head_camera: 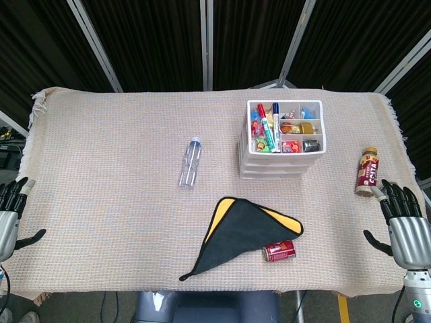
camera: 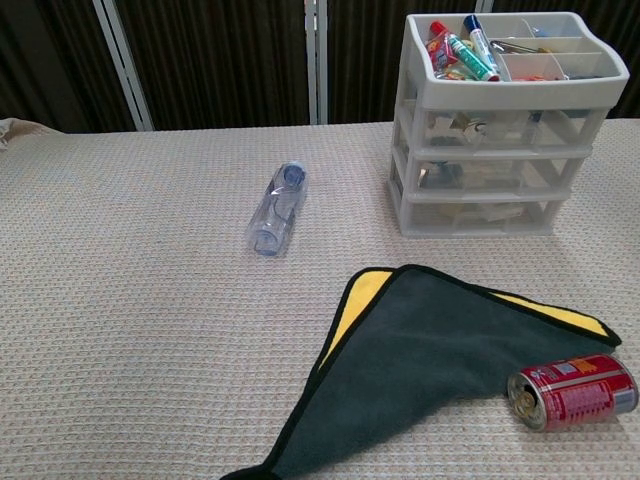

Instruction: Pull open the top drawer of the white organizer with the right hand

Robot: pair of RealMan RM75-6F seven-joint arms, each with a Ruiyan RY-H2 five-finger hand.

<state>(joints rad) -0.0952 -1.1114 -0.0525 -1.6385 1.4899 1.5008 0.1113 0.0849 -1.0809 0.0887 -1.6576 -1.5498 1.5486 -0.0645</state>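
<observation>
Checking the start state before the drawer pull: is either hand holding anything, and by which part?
Nothing is held. The right hand and left hand are both open at the table's edges.

The right hand (head_camera: 406,232) has a silver-grey metal palm, black segmented fingers (head_camera: 397,198) with one pale tip and a green-lit wrist ring, while the left hand (head_camera: 7,225) shows matching silver casing and black fingers.
</observation>
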